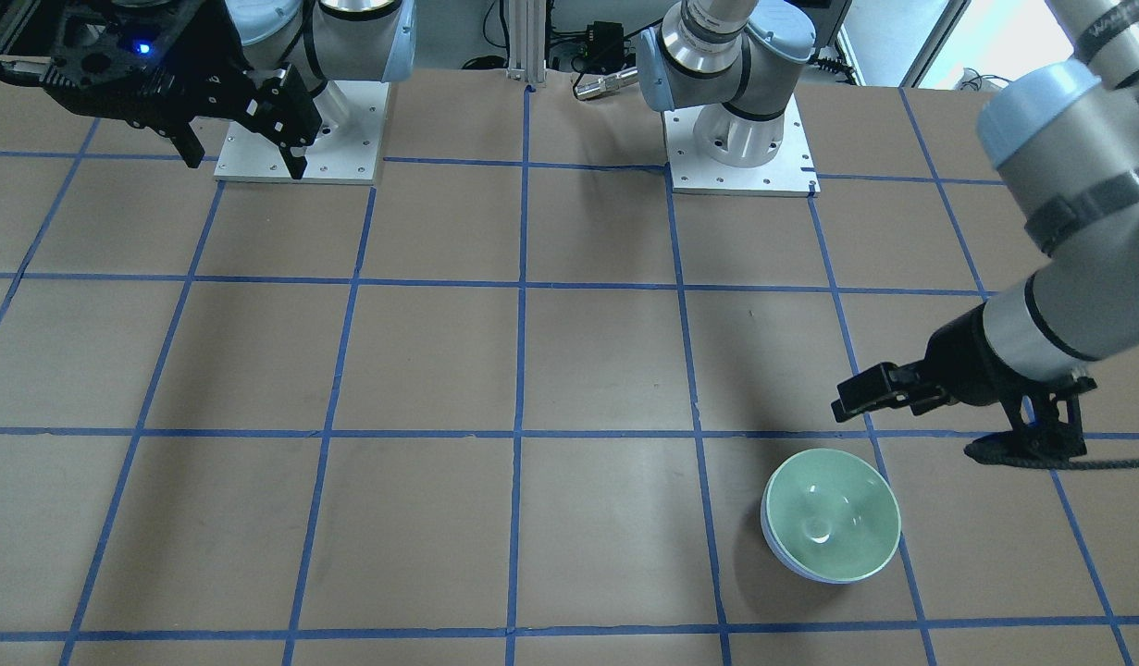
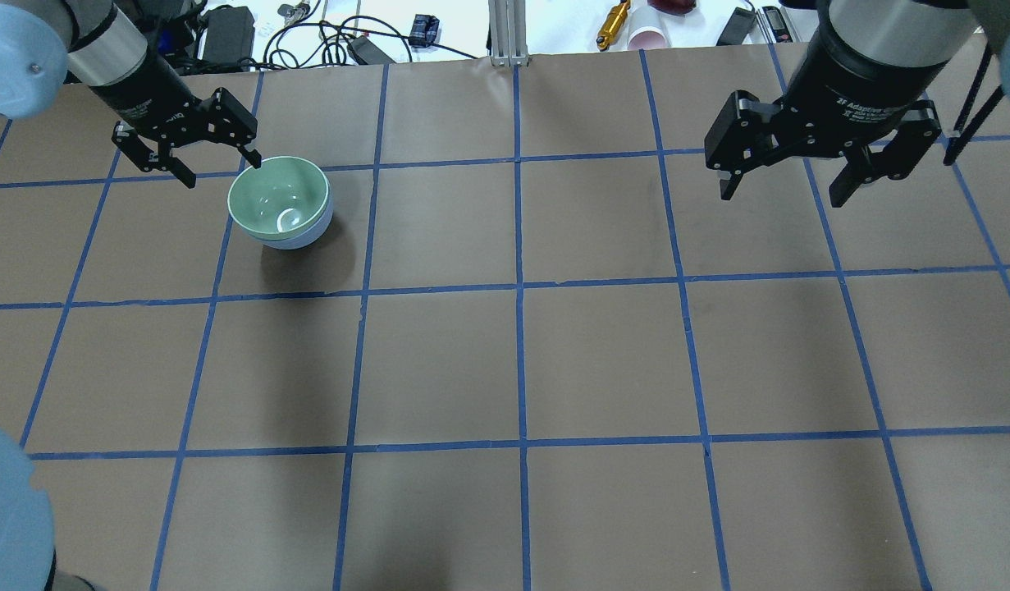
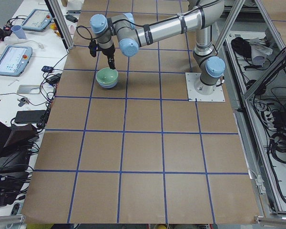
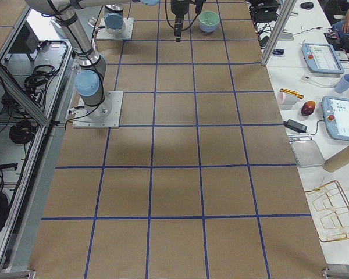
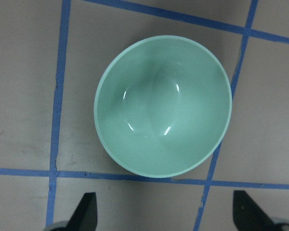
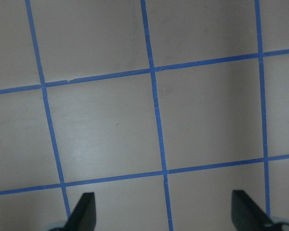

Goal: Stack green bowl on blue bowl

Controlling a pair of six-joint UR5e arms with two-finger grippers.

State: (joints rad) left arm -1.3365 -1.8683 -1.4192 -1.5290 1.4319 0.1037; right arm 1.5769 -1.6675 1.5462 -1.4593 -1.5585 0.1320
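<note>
The green bowl (image 2: 279, 201) sits nested inside the blue bowl (image 2: 301, 240), of which only the lower outer wall shows. The pair stands on the table's far left, and also shows in the front view, green bowl (image 1: 833, 513) in blue bowl (image 1: 789, 558). My left gripper (image 2: 221, 171) is open and empty, raised just beside the bowls' far-left rim. In the left wrist view the green bowl (image 5: 163, 106) lies ahead of the open fingers (image 5: 86, 209), and the blue bowl is hidden. My right gripper (image 2: 781, 197) is open and empty, high over the far right.
The brown table (image 2: 521, 361) carries a blue tape grid. The two arm bases (image 1: 296, 129) (image 1: 740, 139) stand at the robot's edge. Cables, a pink cup (image 2: 648, 37) and tools lie beyond the far edge. Tablets (image 3: 12, 57) sit on a side bench.
</note>
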